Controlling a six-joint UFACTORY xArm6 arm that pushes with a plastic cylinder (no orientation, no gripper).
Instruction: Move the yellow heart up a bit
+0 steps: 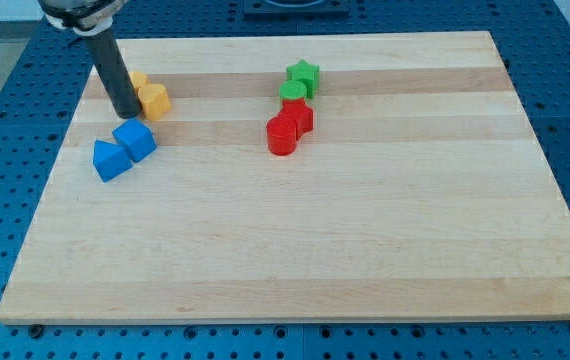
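Note:
Two yellow blocks sit at the view's upper left. One yellow block (153, 99) lies just right of the rod; it is heart-shaped. A second yellow block (138, 80) peeks out behind the rod, mostly hidden. My tip (125, 114) rests on the board, touching or nearly touching the left side of the nearer yellow block. Just below the tip lie two blue blocks, one (136, 139) right beneath it and a blue triangular one (111, 160) lower left.
A green star (304, 74) and a second green block (293, 93) sit at the upper middle. A red block (299, 117) and a red cylinder (282, 137) lie just below them. The wooden board (365, 250) ends at blue perforated table edges.

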